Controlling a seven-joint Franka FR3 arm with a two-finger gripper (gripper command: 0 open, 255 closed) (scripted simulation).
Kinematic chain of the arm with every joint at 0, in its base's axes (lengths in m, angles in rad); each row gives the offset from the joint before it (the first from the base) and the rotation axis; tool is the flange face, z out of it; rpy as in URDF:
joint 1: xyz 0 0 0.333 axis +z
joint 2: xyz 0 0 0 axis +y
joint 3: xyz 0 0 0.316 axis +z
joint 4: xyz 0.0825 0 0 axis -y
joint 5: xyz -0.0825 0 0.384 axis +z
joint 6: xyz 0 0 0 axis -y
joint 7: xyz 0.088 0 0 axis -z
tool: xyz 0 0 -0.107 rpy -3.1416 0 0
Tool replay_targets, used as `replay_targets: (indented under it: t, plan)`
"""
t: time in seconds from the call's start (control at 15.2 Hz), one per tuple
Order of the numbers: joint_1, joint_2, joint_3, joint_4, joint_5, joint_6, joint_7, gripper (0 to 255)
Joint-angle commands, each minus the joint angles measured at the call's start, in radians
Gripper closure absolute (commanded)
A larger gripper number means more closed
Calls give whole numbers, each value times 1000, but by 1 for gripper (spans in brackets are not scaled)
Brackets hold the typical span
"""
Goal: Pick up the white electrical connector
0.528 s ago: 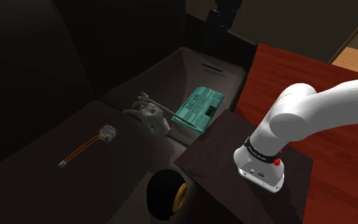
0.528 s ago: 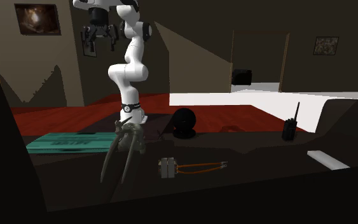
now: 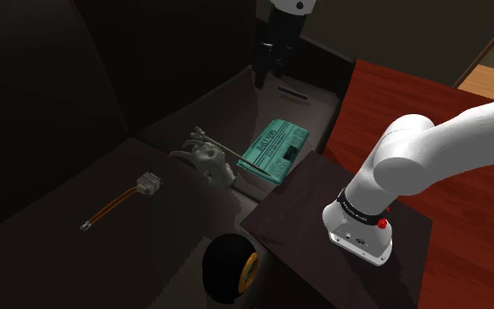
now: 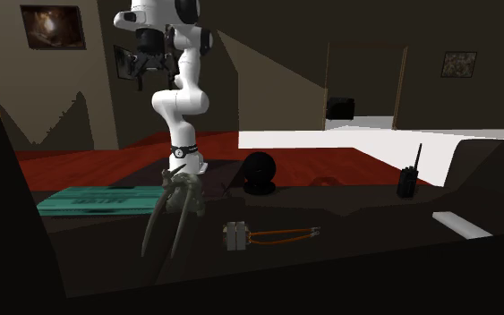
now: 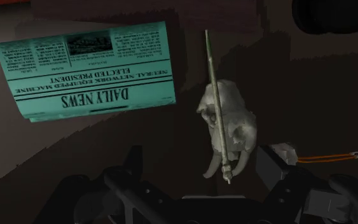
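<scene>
White connector (image 3: 149,184) sits well below your spread-open gripper (image 3: 265,75), toward shoulder view's lower left, orange wires (image 3: 109,209) trailing onward

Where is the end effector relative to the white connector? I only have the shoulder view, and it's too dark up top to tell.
Observer: In the second exterior view the end effector hangs high up, far above the connector, which lies on the surface.
Operator: Is it open?
Observer: Yes. The wrist view shows its fingers standing apart with nothing clasped.
Operator: Is it aimed at the connector?
Observer: Not quite. In the wrist view the pale figurine lines up between the fingers, while the connector shows beside one finger, its orange wires trailing away.
</scene>
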Motion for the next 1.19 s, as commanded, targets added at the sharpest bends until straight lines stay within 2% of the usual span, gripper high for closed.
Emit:
replay_targets:
  t: [0.0, 0.4, 0.66, 0.92, 1.12]
  plan:
    - [10, 42, 28, -16, 11, 66, 18, 0]
    - [35, 200, 117, -37, 27, 262, 79, 0]
    - [41, 329, 177, -23, 14, 387, 129, 0]
    - [39, 472, 237, 12, -31, 502, 196, 0]
    - [36, 589, 277, 53, -93, 577, 262, 0]
